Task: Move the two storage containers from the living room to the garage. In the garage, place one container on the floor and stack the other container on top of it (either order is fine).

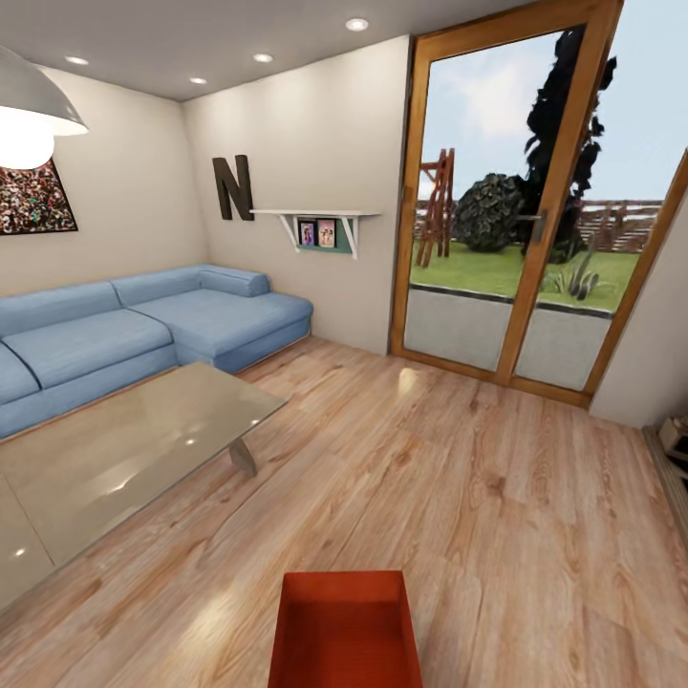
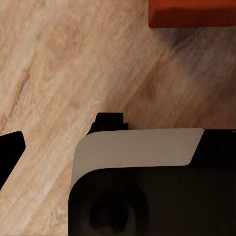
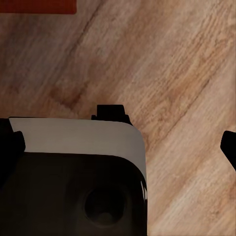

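One red-orange storage container [image 1: 344, 631] stands open-topped on the light wood-plank floor [image 1: 459, 497] of the living room, close in front of me at the bottom middle of the head view. A red edge of a container [image 2: 191, 12] shows in the left wrist view, and another red edge [image 3: 37, 6] in the right wrist view. My left gripper [image 2: 118, 152] hangs over the wood floor and my own white-and-black base [image 2: 142, 152], a black fingertip [image 2: 11, 150] set far out to one side. My right gripper [image 3: 123, 147] is spread the same way, its fingertip [image 3: 229, 145] far out. Both hold nothing.
A blue corner sofa [image 1: 143, 325] lines the left walls, with a low glossy beige table [image 1: 115, 449] before it. Glazed wood-framed doors [image 1: 516, 210] stand ahead on the right. A big "N" [image 1: 232, 187] and a shelf [image 1: 315, 229] hang on the far wall.
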You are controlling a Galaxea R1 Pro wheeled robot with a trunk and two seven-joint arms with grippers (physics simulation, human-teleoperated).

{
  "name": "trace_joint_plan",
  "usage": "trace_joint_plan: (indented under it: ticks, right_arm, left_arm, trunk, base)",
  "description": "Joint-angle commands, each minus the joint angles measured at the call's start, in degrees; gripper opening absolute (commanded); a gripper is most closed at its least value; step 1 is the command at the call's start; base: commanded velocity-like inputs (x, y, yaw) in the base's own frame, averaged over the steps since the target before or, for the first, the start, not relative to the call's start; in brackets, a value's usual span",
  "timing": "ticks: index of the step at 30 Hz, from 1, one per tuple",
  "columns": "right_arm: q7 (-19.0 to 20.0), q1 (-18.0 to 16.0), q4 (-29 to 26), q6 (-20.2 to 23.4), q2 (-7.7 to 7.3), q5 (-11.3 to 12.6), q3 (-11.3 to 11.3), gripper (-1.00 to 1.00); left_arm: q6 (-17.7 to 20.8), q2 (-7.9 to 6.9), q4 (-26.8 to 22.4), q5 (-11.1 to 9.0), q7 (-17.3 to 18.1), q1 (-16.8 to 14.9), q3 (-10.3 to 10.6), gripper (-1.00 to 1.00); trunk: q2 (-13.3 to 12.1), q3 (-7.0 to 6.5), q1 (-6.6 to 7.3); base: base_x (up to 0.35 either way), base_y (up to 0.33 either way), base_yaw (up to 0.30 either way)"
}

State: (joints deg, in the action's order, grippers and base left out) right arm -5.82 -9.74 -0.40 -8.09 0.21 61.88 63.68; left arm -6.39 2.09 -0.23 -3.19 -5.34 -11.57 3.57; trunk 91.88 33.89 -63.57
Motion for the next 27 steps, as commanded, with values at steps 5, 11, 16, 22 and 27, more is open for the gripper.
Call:
trace_joint_plan:
  ticks: [5,11,16,22,27]
  right_arm:
    - [-0.2,0.0,0.0,-0.1,0.00,0.4,0.5,1.00]
    - [-0.2,0.0,0.0,-0.1,-0.01,0.4,0.5,1.00]
    - [-0.2,0.0,0.0,-0.1,0.03,0.4,0.5,1.00]
    - [-0.2,0.0,0.0,-0.1,0.03,0.4,0.5,1.00]
    - [-0.2,0.0,0.0,-0.1,0.05,0.4,0.5,1.00]
  left_arm:
    - [-0.2,0.03,0.1,-0.4,-0.2,0.0,0.4,1.00]
    - [-0.3,0.02,0.1,-0.4,-0.2,0.0,0.4,1.00]
    - [-0.3,0.02,0.1,-0.4,-0.2,0.0,0.4,1.00]
    - [-0.2,0.02,0.1,-0.4,-0.2,0.0,0.4,1.00]
    - [-0.2,0.02,0.1,-0.4,-0.2,0.0,0.4,1.00]
  trunk:
    - [0.0,0.05,0.01]
    - [0.0,0.05,0.01]
    - [0.0,0.05,0.01]
    - [0.0,0.05,0.01]
    - [0.0,0.05,0.01]
  base:
    - [0.001,-0.001,0.000]
    - [0.075,0.000,0.000]
    - [0.143,0.000,0.000]
    - [0.015,0.000,0.000]
    - [0.001,0.000,0.000]
